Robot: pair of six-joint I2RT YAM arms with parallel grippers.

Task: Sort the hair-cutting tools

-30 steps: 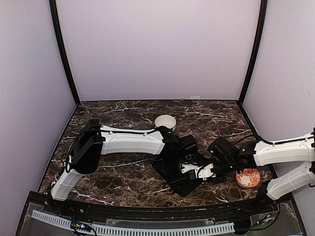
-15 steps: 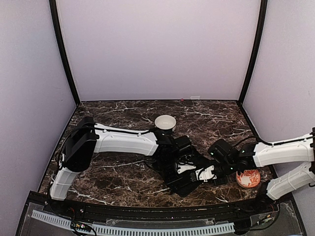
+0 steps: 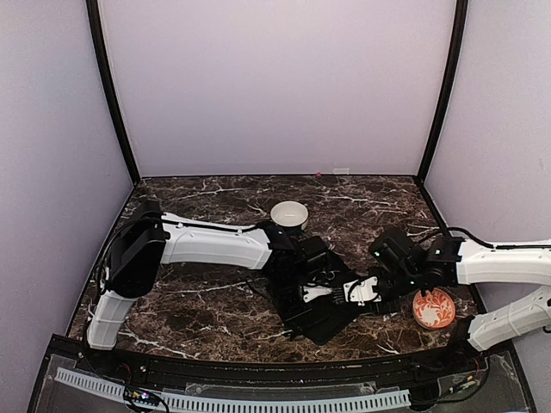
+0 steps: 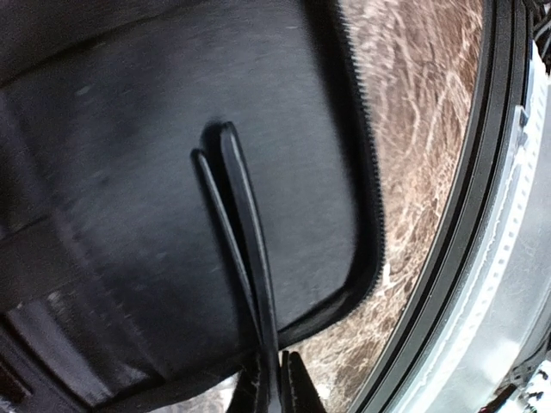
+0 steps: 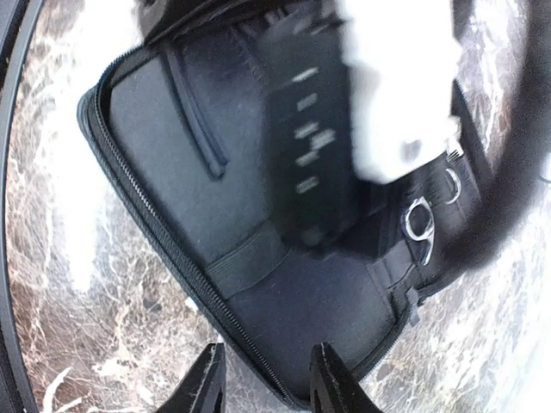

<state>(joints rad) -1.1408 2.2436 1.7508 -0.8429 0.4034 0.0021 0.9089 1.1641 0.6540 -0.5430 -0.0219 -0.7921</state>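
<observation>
**Taking a black stick from the open case**

Left gripper [image 4: 277, 375] is clamped on a thin black two-pronged stick [image 4: 250, 249] lying on the flat black zippered fabric case [image 4: 112, 155]. Right gripper [image 5: 267, 366] hovers over the case's zippered edge, fingers apart and empty. Silver ring-handled scissors [image 5: 419, 222] sit inside the case. Likely next: lift the stick clear without dragging the case.

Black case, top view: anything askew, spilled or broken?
Only the case stands out. The black case lies open and turned diagonally, one corner toward the near edge of the table rather than square to it. The left gripper is shut on a thin black piece lying across the lining. No spill or damage visible.
</observation>
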